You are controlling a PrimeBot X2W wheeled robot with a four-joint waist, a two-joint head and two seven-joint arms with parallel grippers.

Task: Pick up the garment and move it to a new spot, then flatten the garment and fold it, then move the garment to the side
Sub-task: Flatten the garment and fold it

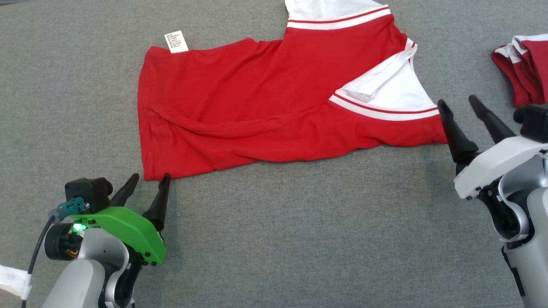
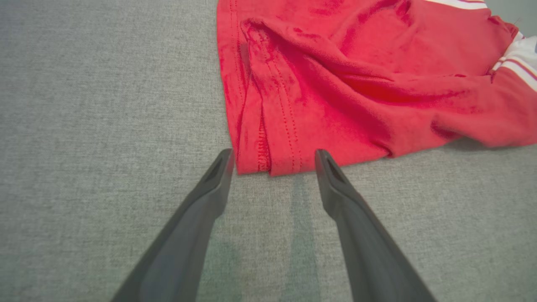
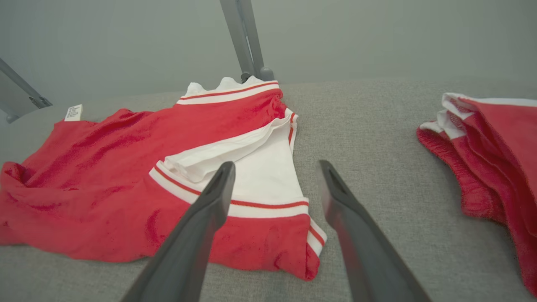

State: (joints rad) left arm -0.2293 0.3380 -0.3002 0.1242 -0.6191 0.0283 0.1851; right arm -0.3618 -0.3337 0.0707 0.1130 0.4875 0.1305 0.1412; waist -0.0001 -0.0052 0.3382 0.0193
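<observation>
The garment (image 1: 261,107) is a red shirt with white striped sleeves, lying partly folded and wrinkled on the grey surface, a white label at its far left corner. My left gripper (image 1: 152,177) stands open at its near left corner (image 2: 268,161), holding nothing. My right gripper (image 1: 458,102) is open beside the near right sleeve end (image 3: 293,247), fingers empty. In the right wrist view the white sleeve (image 3: 260,167) lies behind my left finger.
A second pile of red and white cloth (image 1: 524,68) sits at the right edge, close to my right arm (image 3: 495,167). Grey metal legs (image 3: 245,40) rise beyond the table's far edge. Bare grey fabric (image 1: 299,239) stretches across the near half.
</observation>
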